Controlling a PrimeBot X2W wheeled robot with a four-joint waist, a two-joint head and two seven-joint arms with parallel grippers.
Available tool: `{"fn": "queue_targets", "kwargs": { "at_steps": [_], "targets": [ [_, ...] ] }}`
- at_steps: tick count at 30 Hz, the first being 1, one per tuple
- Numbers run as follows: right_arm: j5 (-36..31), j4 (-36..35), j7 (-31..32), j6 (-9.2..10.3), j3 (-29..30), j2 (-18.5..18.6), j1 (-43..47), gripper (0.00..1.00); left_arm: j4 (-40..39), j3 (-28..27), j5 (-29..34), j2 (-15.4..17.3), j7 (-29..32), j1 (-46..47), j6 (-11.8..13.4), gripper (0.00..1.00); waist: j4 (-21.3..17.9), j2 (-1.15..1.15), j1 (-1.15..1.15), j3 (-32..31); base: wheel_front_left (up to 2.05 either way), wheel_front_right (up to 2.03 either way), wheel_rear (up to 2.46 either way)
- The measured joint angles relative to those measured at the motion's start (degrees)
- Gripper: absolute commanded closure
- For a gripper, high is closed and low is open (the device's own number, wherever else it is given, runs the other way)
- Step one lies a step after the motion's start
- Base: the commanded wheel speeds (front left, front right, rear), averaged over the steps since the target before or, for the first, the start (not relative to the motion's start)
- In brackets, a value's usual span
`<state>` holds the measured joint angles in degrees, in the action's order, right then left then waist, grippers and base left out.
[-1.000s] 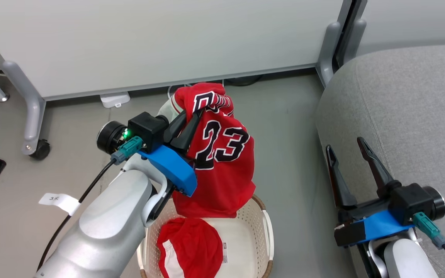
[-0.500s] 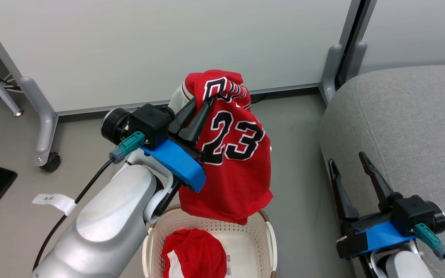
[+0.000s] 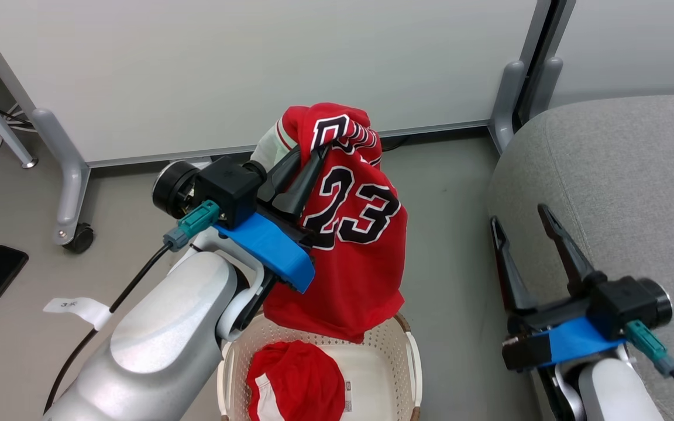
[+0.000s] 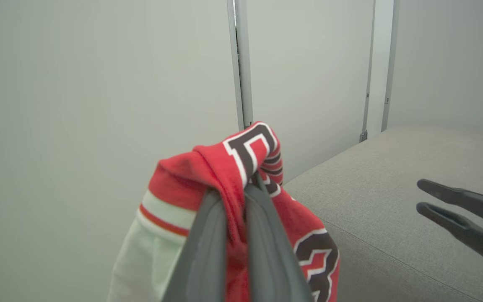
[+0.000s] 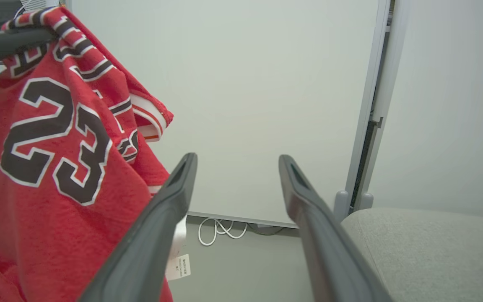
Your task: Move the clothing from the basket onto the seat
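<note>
— How many garments?
— Two; the jersey (image 3: 351, 245) hangs just above the one basket (image 3: 414, 365), its top fold pinched tight in the left gripper (image 3: 310, 156); the shorts (image 3: 296, 380) lie inside the basket.
— The right gripper (image 3: 518, 214)?
— Spread wide, empty; right of the basket, by the seat (image 3: 623, 175).
— Changed?
— The left gripper has risen; the grip is unchanged.

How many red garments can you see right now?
2: the jersey hangs from the left gripper above the basket; the shorts lie inside it. Others could hide underneath.
</note>
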<state>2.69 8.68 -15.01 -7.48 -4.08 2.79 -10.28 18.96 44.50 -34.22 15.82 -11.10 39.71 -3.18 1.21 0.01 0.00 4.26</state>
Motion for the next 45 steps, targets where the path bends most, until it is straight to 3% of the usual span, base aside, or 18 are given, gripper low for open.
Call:
{"fn": "queue_targets", "kwargs": {
  "at_steps": [12, 21, 33, 35, 36, 45],
  "targets": [
    [0.3, 0.48, -0.01, 0.0, -10.49, 2.22, -10.4, 0.0, -0.19, 0.75, 0.41, -0.38, -0.03, 1.04, 0.29, 1.0, 0.74, 0.0, 0.01, 1.49, 0.0, 0.0, 0.0],
    [3.93, 8.26, -0.01, -0.01, -18.35, 6.01, -16.25, 0.0, 0.46, 2.0, 0.9, -2.15, -0.36, 2.99, -0.33, 1.0, 2.76, 0.0, 0.01, 2.6, 0.0, 0.0, 0.0],
    [5.84, 17.2, -0.01, -0.01, -22.01, 5.87, -19.29, 0.0, 0.37, 3.79, 1.11, -3.96, -1.04, 4.21, -0.99, 1.0, 4.82, 0.0, 0.01, 2.47, 0.0, 0.0, 0.0],
    [6.67, 18.13, 0.0, -0.01, -22.62, 5.58, -19.67, 0.74, 0.36, 3.98, 1.11, -4.07, -1.1, 4.35, -1.2, 1.0, 4.99, 0.0, 0.01, 2.5, 0.0, 0.0, 0.0],
    [7.0, 18.39, -0.01, -0.01, -23.13, 5.55, -19.89, 1.0, 0.37, 4.03, 1.11, -4.13, -1.11, 4.46, -1.25, 1.0, 5.07, 0.0, 0.01, 2.5, 0.0, 0.0, 0.0],
    [8.62, 18.08, 0.0, -0.01, -24.12, 5.23, -20.63, 1.0, 0.89, 4.27, 1.01, -4.12, -1.4, 4.73, -1.33, 1.0, 4.87, 0.0, 0.01, 2.6, 0.0, 0.0, 0.0]
  ]
}}
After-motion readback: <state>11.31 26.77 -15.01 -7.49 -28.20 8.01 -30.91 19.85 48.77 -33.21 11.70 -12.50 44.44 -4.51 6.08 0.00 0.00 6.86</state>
